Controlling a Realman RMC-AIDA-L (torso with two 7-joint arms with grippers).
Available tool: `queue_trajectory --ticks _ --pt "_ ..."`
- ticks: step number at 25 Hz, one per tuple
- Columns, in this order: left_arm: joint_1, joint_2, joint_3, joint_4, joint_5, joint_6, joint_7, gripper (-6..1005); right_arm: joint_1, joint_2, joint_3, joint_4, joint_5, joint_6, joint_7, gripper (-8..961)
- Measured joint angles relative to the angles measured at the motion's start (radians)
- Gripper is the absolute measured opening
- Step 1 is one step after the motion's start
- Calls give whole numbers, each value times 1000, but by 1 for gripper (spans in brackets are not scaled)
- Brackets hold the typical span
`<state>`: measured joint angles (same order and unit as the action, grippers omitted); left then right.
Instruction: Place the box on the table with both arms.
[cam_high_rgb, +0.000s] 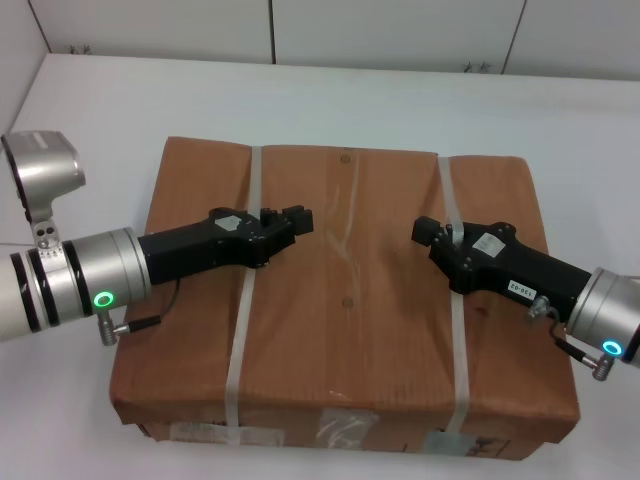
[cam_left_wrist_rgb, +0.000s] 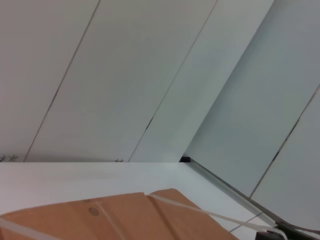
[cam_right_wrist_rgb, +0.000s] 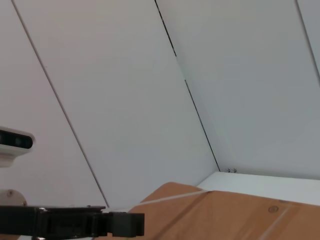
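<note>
The box (cam_high_rgb: 345, 300) is lying flat on the table (cam_high_rgb: 330, 100), its long axis running across the robot's front from left to right, and its taped, labelled side is facing the robot at the near edge. Two pale straps (cam_high_rgb: 243, 300) are crossing its top from the far edge to the near one, one toward each end. The left gripper (cam_high_rgb: 298, 220) is reaching in over the top from the left, just past the left strap, while the right gripper (cam_high_rgb: 428, 232) is reaching in from the right, beside the right strap; both are pointing toward the middle with a bare stretch of cardboard between them. Whether the left gripper's fingers are apart or together cannot be told; the right gripper's are together. Behind the table, a wall of white panels (cam_left_wrist_rgb: 125, 75) is standing.
</note>
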<state>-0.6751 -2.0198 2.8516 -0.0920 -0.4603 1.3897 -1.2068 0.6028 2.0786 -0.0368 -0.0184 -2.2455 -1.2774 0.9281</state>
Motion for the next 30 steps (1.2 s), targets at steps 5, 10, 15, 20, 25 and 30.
queue_trajectory --ticks 5,10,15,20,25,30 --pt "1 -2 0 0 0 -3 1 127 0 0 0 0 0 1 0 22" --pt "2 -2 0 0 0 -4 2 127 0 0 0 0 0 2 0 22" --pt "2 -2 0 0 0 -4 2 127 2 0 0 0 0 2 0 22" --pt "2 -2 0 -1 0 -6 5 127 4 0 0 0 0 4 0 21" --pt "-1 -10 6 -16 0 -30 18 126 17 0 -4 5 -4 21 5 21" --pt "-4 -14 9 -12 10 -127 36 126 52 0 -10 49 -10 149 8 21"
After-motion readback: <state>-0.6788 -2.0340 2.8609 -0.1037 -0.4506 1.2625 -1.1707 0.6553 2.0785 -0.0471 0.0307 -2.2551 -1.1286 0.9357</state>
